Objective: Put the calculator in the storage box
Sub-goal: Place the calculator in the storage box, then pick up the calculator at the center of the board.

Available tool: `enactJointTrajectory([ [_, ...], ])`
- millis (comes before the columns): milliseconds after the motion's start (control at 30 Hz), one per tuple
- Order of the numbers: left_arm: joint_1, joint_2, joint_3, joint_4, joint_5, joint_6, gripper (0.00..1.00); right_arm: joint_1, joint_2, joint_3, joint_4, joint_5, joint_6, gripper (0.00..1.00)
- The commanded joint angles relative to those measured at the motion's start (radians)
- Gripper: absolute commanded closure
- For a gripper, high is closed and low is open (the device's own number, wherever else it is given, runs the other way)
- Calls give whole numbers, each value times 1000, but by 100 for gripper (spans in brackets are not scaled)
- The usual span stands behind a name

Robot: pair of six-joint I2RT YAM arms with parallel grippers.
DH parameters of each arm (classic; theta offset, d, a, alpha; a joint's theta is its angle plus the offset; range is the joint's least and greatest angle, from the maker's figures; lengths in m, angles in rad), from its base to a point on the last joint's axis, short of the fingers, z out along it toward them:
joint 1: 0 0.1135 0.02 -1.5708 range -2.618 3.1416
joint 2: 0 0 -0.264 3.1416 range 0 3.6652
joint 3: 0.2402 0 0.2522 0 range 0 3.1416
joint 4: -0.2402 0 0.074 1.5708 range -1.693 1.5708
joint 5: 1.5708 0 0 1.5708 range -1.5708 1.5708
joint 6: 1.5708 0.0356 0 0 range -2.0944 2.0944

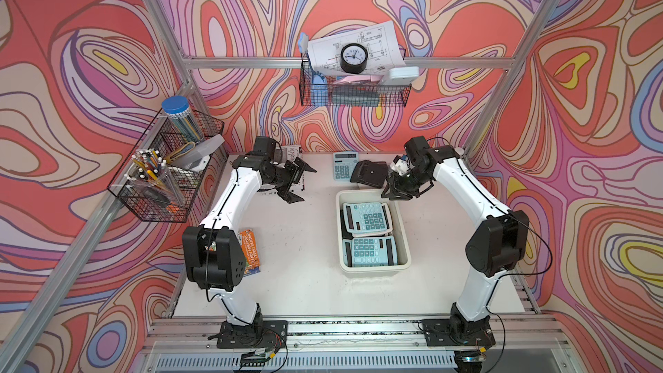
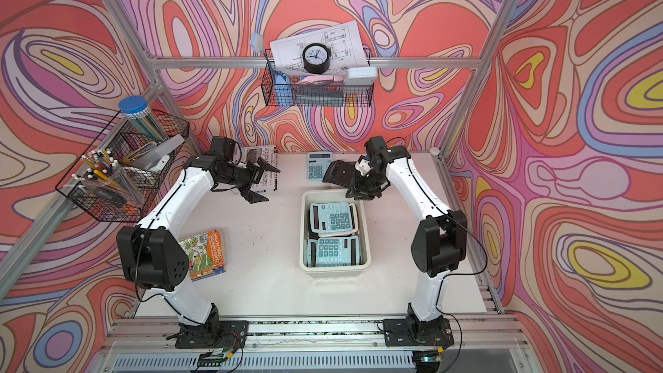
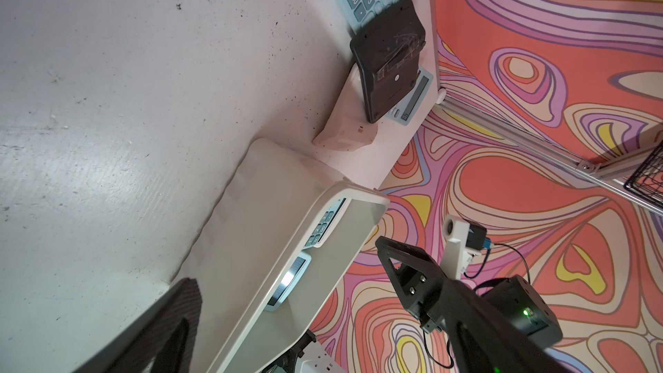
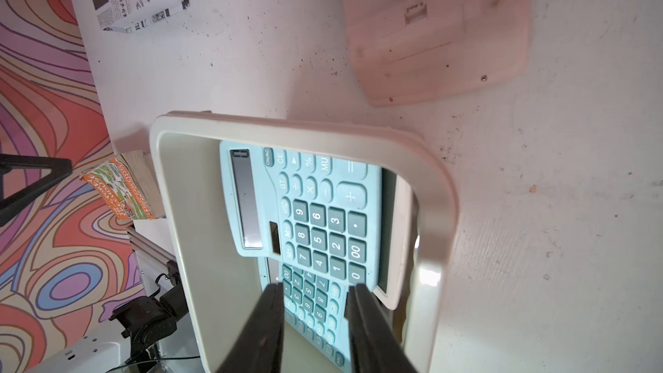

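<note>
The right hand (image 4: 315,289) hangs over the far end of the cream-white rectangular plastic storage box (image 1: 375,271), black fingers a narrow gap apart, gripping nothing. Right beneath it, the light blue calculator with teal keys (image 1: 366,217) lies face up inside the box, tilted on the ones below. A second blue calculator (image 1: 371,252) fills the near end. The left hand (image 1: 304,184) hovers wide open and empty, well left of the box. On the white worktop (image 1: 305,274) beyond the box sit another blue calculator (image 1: 345,166) and a black-backed calculator (image 1: 369,174), underside up.
</note>
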Motion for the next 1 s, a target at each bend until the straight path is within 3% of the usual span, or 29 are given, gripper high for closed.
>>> enactJointTrajectory([
  [0, -14, 25, 29, -38, 4, 27, 2, 68, -32, -44, 60, 61, 15, 68],
  [333, -22, 0, -64, 14, 14, 10, 1, 235, 4, -121, 218, 180, -4, 70],
  [533, -22, 12, -60, 2, 17, 26, 1, 261, 31, -167, 243, 219, -42, 71],
  [800, -22, 19, -67, -7, 13, 37, 1, 290, 12, -293, 283, 217, -58, 72],
  [967, -22, 29, -62, 0, 20, 37, 1, 311, 38, -304, 316, 151, -61, 72],
])
